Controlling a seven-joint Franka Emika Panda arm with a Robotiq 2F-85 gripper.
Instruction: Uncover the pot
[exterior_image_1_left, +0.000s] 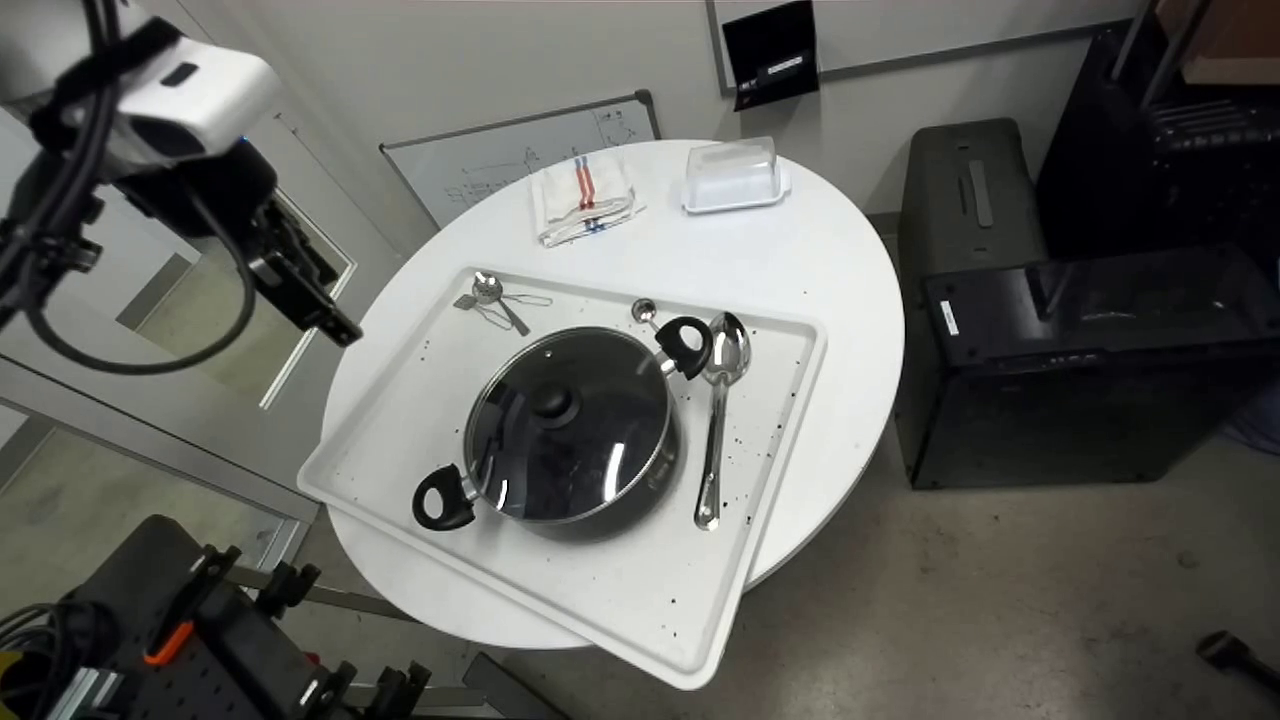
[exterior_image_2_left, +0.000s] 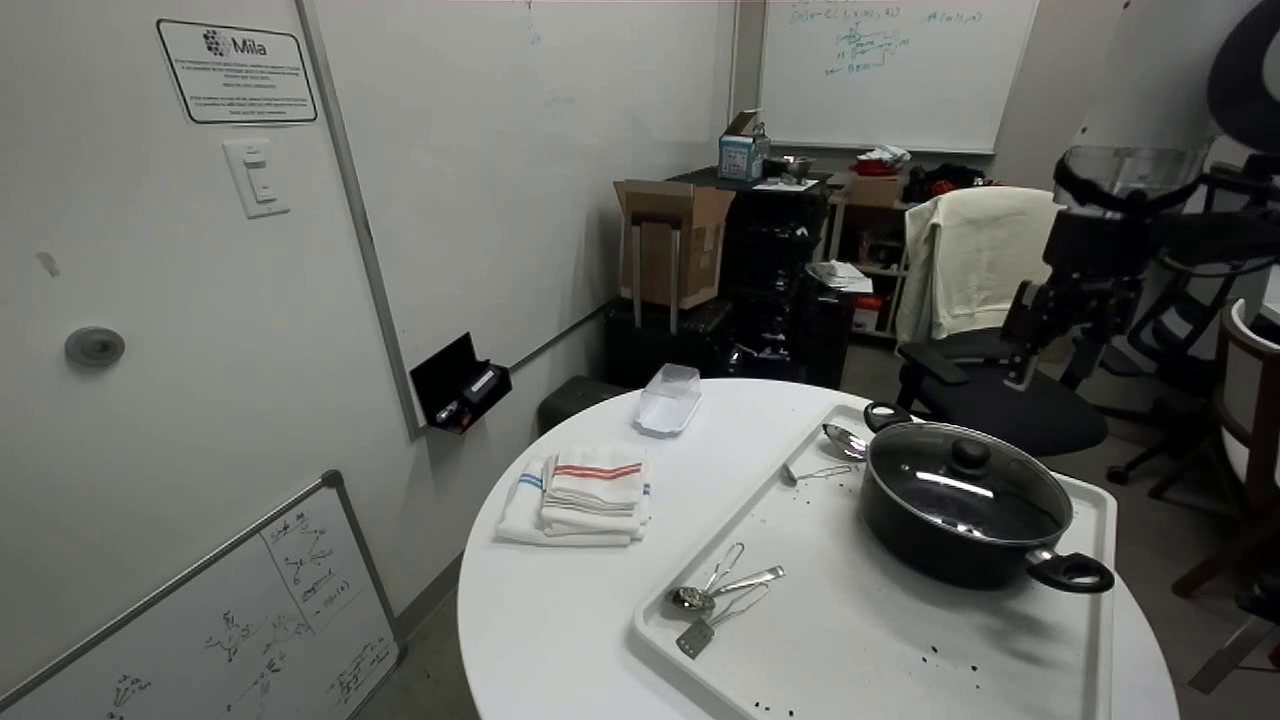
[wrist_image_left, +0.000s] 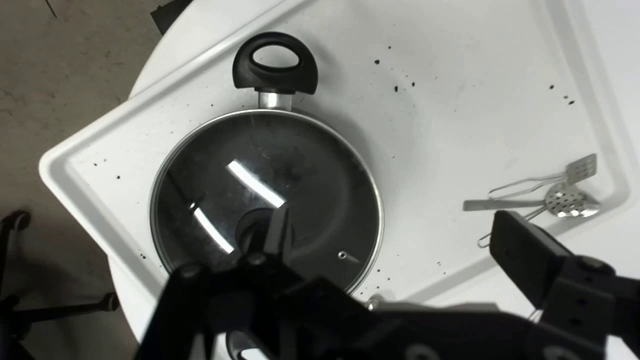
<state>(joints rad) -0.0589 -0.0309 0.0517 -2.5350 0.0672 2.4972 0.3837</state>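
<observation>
The wide black pot (exterior_image_1_left: 650, 505) stands on a white tray (exterior_image_1_left: 765, 490) and also shows in an exterior view (exterior_image_2_left: 930, 550). The round glass lid (exterior_image_1_left: 610, 420) with metal rim and dark knob (exterior_image_1_left: 551, 400) sits on it. In the wrist view, the lid (wrist_image_left: 310, 145) fills the left middle, and one pot handle (wrist_image_left: 310, 70) points up. My gripper (exterior_image_1_left: 338, 302) is open and empty, raised above the table and apart from the lid. It also shows in an exterior view (exterior_image_2_left: 1048, 378). In the wrist view, the fingers (wrist_image_left: 392, 220) are wide apart; the left one partly hides the knob.
Small metal utensils (exterior_image_1_left: 490, 290) lie at a tray corner. A large spoon (exterior_image_1_left: 712, 430) and a small ladle (exterior_image_1_left: 643, 311) lie beside the pot. Folded towels (exterior_image_1_left: 585, 195) and a clear-lidded butter dish (exterior_image_1_left: 735, 180) stand on the round white table (exterior_image_1_left: 850, 300) behind the tray.
</observation>
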